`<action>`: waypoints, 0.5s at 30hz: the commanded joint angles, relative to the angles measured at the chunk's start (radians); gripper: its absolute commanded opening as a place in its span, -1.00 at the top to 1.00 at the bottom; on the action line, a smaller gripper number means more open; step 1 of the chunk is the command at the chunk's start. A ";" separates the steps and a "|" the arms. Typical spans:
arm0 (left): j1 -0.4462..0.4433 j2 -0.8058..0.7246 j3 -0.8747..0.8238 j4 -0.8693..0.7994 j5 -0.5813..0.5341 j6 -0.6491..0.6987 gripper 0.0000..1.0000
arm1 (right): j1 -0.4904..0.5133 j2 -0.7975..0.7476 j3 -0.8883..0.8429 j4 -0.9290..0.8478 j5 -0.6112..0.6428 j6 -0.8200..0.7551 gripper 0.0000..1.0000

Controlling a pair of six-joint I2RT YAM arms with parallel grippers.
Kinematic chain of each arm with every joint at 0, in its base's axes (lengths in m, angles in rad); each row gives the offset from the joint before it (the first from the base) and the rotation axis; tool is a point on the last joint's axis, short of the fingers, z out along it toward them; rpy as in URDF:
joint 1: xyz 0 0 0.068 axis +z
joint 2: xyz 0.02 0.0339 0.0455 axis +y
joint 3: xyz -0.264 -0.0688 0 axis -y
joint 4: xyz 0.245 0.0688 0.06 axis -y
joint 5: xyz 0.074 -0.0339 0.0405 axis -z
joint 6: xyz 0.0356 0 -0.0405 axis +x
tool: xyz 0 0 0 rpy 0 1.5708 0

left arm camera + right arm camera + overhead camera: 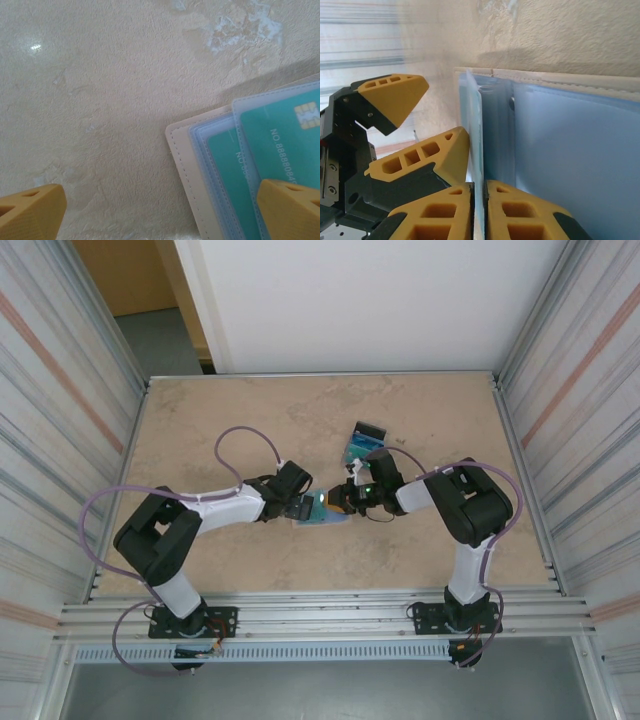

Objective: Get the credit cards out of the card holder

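Over the left wrist: left gripper [160, 215] spread wide, orange fingertips [31, 210] at the two lower corners. Ahead of the right-hand tip, the card holder [181, 170] lying open on the table [100, 90]: beige stitched edge, clear sleeves fanned out. Two teal credit cards [280, 145] tucked inside, the nearer one with a gold chip [306, 116] and printed digits. That tip over the sleeve; touching or not, impossible to judge.

Over the right wrist, none of those card faces. Instead the pale blue lining [570, 165] seen edge-on, a small snap [512, 103], and the right gripper [479, 212] pinched nearly together on one thin pale blue leaf standing up from the card holder. To its left, both fingers of the left gripper, apart.

From above: the two grippers nose to nose, card holder a teal sliver between them, mostly covered by both. Just beyond the right gripper [338, 502], a small dark and teal object [365, 440] flat on the table. Too small to tell whether cards or a box. Card or bare sleeve in the pinch: cannot tell.
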 commanded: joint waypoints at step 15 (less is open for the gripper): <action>0.002 0.003 -0.027 -0.048 -0.011 -0.019 -0.97 | 0.001 0.013 -0.007 0.096 -0.028 0.047 0.86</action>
